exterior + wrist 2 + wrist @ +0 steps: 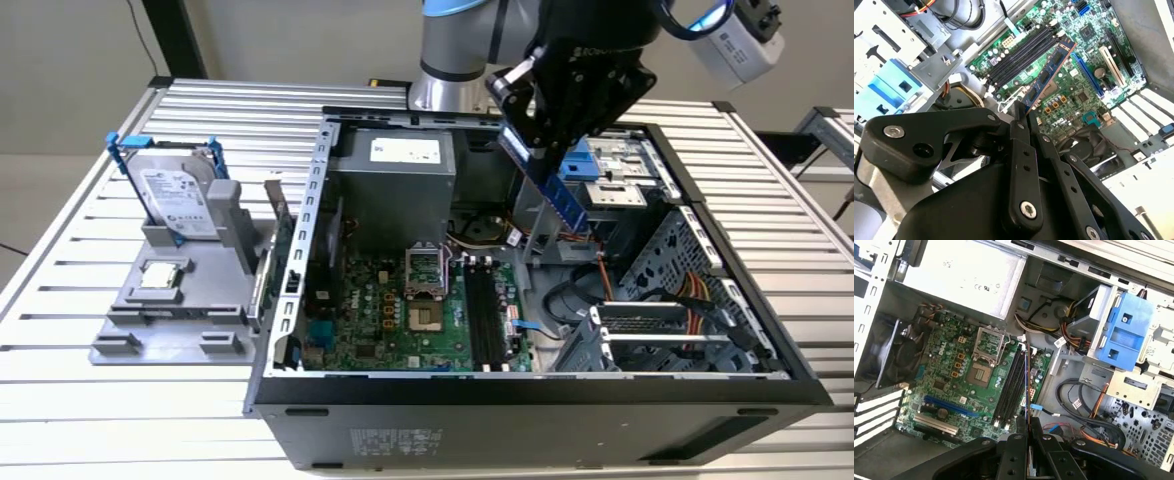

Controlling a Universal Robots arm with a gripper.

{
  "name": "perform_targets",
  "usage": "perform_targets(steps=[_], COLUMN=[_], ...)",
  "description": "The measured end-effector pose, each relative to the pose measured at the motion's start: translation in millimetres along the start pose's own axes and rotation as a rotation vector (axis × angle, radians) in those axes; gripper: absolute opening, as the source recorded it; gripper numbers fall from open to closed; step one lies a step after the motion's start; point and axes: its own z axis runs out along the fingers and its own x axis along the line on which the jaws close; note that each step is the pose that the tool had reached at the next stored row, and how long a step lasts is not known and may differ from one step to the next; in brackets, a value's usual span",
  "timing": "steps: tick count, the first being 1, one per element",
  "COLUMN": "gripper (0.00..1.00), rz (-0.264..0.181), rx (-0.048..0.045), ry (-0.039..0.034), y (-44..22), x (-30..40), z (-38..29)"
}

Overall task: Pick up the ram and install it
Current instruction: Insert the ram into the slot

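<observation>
Pincer [1022, 114] is clamped tight on the ram [1048, 72], holding it near the middle as far as I can tell, so the stick juts free on both sides of the fingertips. It hangs above the open computer case [534, 420], above the motherboard [954, 372] and not yet touching it. Alignment is the main risk, I judge: with both ends unsupported, a slight twist in the grasp could land the stick's edge on a wall or end latch of the black memory slots [1013, 385] rather than in a groove. Pressing then could flex the board or make the stick slip between the fingers. A wire bundle [1076, 337] beyond the slots could also snag it. The ram's long axis runs out on both sides of the pincer. In the first wrist view it appears edge-on, nearly parallel to the slots and just beside them; in the exterior view it slants down toward the exterior view's right
</observation>
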Motion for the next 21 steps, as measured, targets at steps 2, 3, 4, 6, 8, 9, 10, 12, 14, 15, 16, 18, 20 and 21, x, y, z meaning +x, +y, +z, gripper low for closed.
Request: perform_targets(steps=[2,3,4,6,8,9,10,12,14,15,16,18,20,21], gripper=[0.0,0.0,0.0,0.0,0.0,0.0,0.0,0.0,0.0,0.0,0.0,0.0,0.0,0.0], rz=[0.015,0.022,0.029,0.043,0.057,0.063,0.069,0.078,0.085,0.088,0.092,0.099,0.106,0.108], rx=[0.0,-0.0001,0.0,-0.0001,-0.0001,-0.0001,-0.0001,-0.0001,-0.0002,-0.0002,-0.0002,-0.0002,-0.0002,-0.0003], ry=[-0.0002,-0.0003,-0.0004,-0.0005,-0.0007,-0.0007,-0.0008,-0.0009,-0.0009,-0.001,-0.001,-0.0011,-0.0012,-0.0012], y=[0.0,0.0,0.0,0.0,0.0,0.0,0.0,0.0,0.0,0.0,0.0,0.0,0.0,0.0], x=[0.0,0.0,0.0,0.0,0.0,0.0,0.0,0.0,0.0,0.0,0.0,0.0,0.0,0.0], z=[0.0,0.0,0.0,0.0,0.0,0.0,0.0,0.0,0.0,0.0,0.0,0.0,0.0,0.0])
